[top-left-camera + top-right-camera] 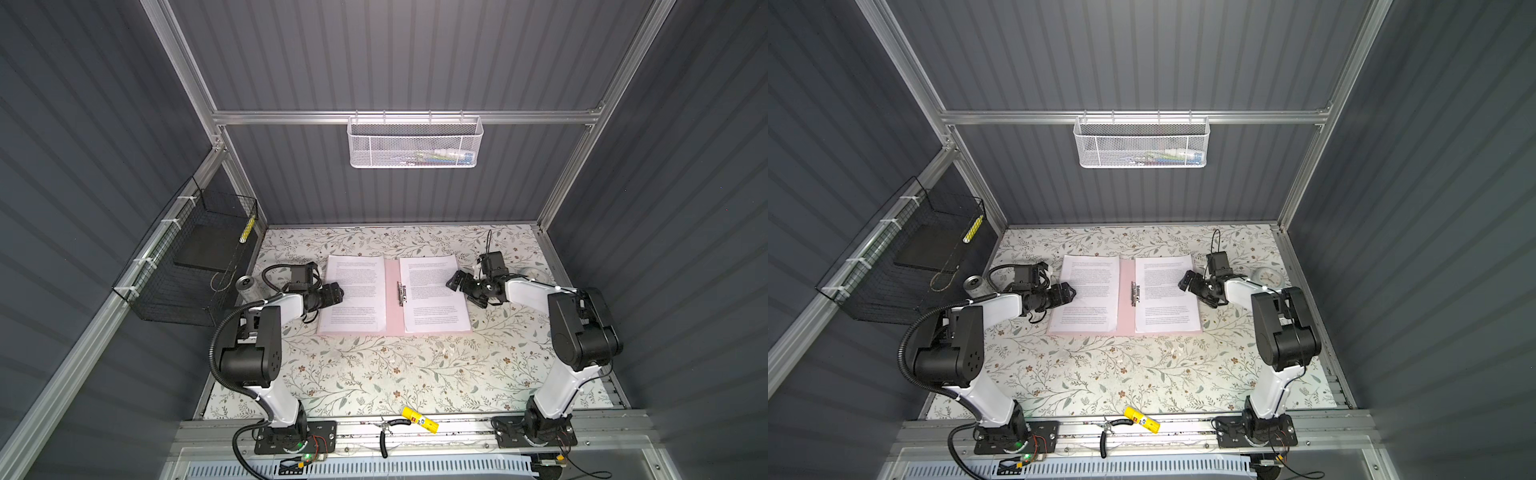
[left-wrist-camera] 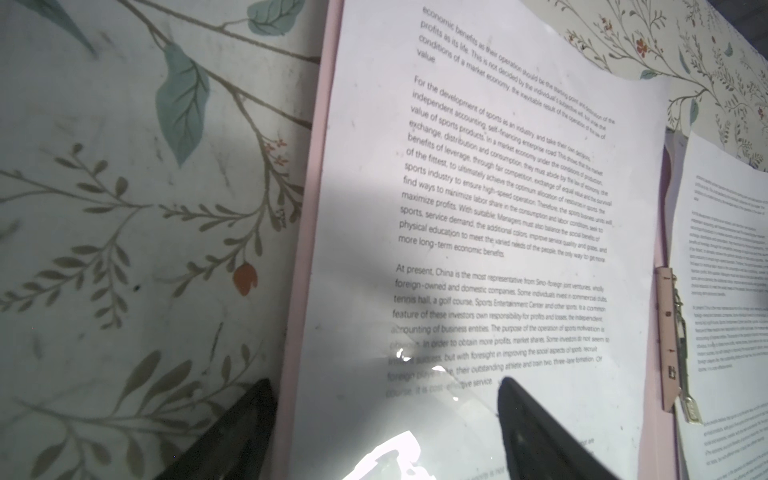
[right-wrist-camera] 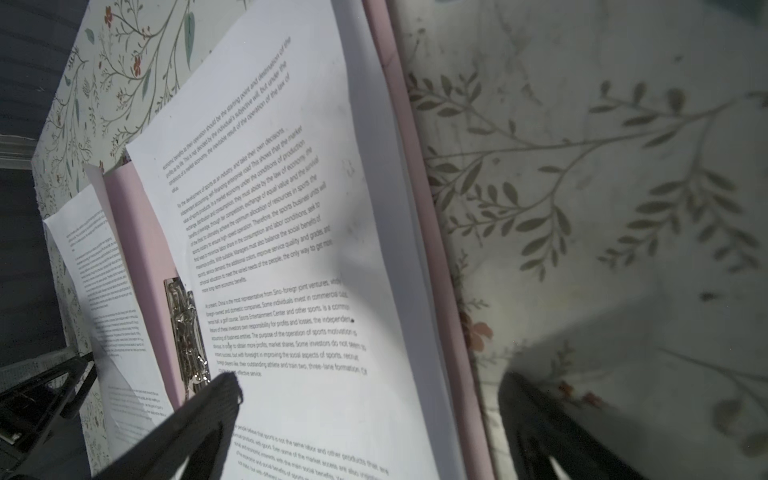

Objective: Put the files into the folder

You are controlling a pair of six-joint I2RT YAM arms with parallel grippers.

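Note:
The pale pink folder (image 1: 390,291) (image 1: 1126,291) lies open and flat at the middle of the table, with a metal clip (image 1: 401,293) at its spine. The files lie on it as white printed sheets, one on the left half (image 1: 357,286) and a small stack on the right half (image 1: 434,291). My left gripper (image 1: 338,293) (image 2: 384,386) is open and straddles the outer edge of the left sheet (image 2: 498,187). My right gripper (image 1: 453,282) (image 3: 372,378) is open, astride the outer edge of the right stack (image 3: 291,166) and the folder rim (image 3: 432,249). Neither holds anything.
A black wire basket (image 1: 166,291) on the left wall holds a black slab (image 1: 203,249). A metal can (image 1: 245,286) stands behind my left arm. A roll of clear tape lies by my right arm. A yellow tube (image 1: 419,419) and pliers (image 1: 386,432) lie on the front rail.

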